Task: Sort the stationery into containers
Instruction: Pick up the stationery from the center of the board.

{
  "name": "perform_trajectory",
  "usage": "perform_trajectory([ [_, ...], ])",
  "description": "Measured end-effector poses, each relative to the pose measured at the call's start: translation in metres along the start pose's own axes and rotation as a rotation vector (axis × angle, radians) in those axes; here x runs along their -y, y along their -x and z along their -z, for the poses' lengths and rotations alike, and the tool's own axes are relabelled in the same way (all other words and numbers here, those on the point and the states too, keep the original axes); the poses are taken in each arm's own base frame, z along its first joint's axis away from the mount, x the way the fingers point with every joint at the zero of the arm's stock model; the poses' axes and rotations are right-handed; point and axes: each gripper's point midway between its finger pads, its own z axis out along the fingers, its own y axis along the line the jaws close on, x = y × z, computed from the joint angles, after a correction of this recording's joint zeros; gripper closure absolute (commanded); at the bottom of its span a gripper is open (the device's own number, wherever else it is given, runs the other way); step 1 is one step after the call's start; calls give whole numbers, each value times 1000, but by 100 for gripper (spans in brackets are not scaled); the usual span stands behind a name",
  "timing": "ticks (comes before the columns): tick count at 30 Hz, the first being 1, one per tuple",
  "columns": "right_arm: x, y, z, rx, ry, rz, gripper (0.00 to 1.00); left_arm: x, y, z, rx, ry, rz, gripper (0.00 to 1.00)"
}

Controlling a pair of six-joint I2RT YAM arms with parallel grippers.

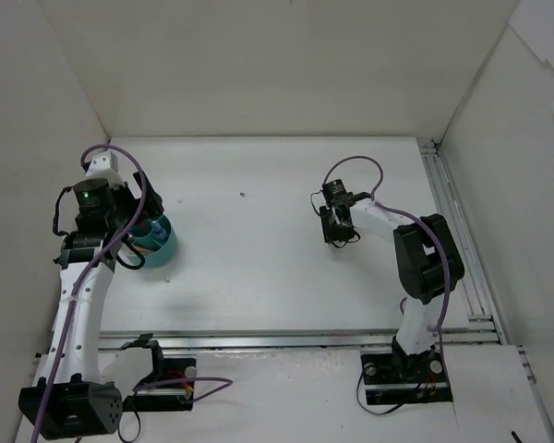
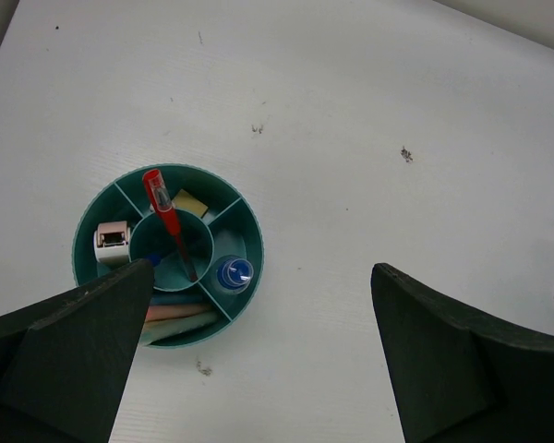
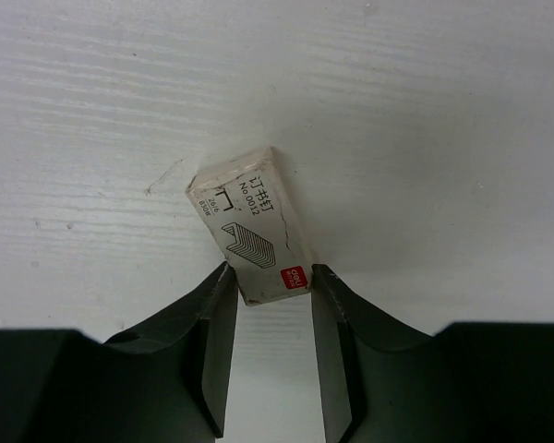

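My left gripper (image 2: 263,277) hangs spread wide above the teal container (image 2: 245,203), where a red pen (image 2: 166,221) stands in the middle cup and a blue-capped tube (image 2: 234,273) sits in an outer section. It is best kept there, clear of the way. My right gripper (image 3: 272,275) pinches only the near end of the staple box (image 3: 249,221), which lies askew on the table (image 3: 425,111), well apart from the container. The hold looks shallow to me, so I should lift slowly, keep the box level, and watch for pivoting.
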Motion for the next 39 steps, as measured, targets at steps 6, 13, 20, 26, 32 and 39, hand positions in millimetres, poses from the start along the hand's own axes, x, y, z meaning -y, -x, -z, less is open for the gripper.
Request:
perform_trajectory([
  [6,-5,-1,5,1,18,58,96,13,-3,0,-15,-58,-15,0],
  [13,-41,14,59,132,236,141,96,96,-35,-12,-150,-414,-103,0],
  [20,-88,34,152,387,542,257,94,199,-89,-19,-359,-788,-189,0],
  [26,-115,33,181,459,676,326,93,255,-110,-17,-431,-971,-187,0],
  [32,-129,24,182,451,730,355,93,281,-116,-15,-473,-1064,-152,3],
  [39,-134,30,185,482,721,347,93,291,-123,-10,-494,-1075,-148,33],
])
